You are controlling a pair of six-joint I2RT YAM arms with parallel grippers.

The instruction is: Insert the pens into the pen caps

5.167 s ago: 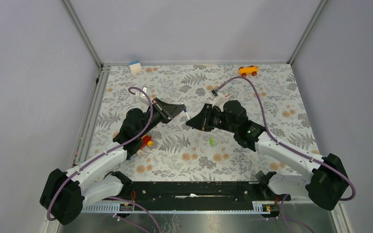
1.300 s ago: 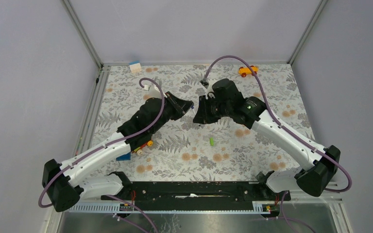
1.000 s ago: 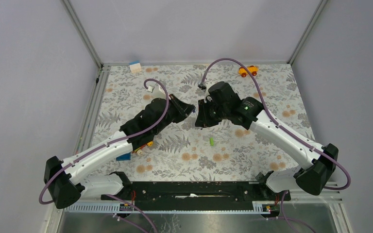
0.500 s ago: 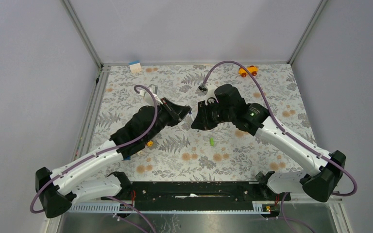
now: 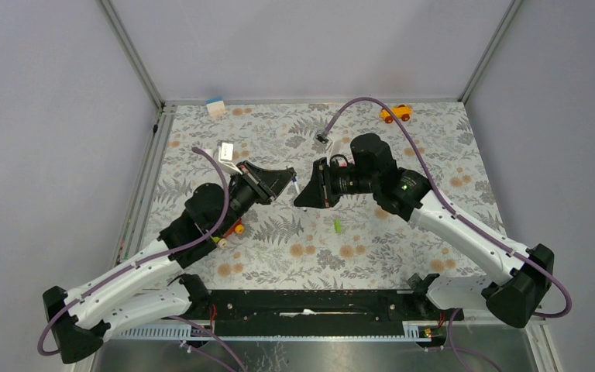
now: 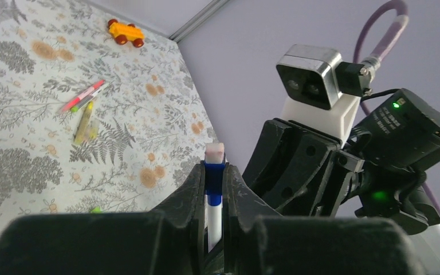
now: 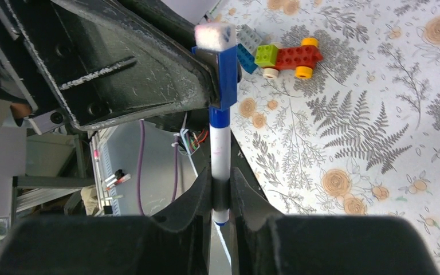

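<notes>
A white pen [image 7: 219, 143] with a dark blue tail is clamped low on its body by my right gripper [image 7: 221, 189], which is shut on it. Over the pen's other end sits a dark blue pen cap [image 7: 224, 74] with a white pad on top. My left gripper [image 6: 213, 172] is shut on that cap [image 6: 213, 179]. In the top view the two grippers, left [image 5: 288, 180] and right [image 5: 302, 194], meet tip to tip above mid-table. A lime green cap [image 5: 338, 225] lies loose near them. A pink-red pen [image 6: 83, 95] and a pale yellow pen [image 6: 85, 120] lie side by side farther back.
An orange toy car [image 5: 396, 113] stands at the back right. Toy bricks on wheels [image 7: 286, 56] lie under the left arm. A small blue-and-white block [image 5: 215, 103] sits at the back left edge. Grey walls close in three sides.
Both grippers, still joined on the pen and cap, have risen slightly. Both grippers have also turned a little.
</notes>
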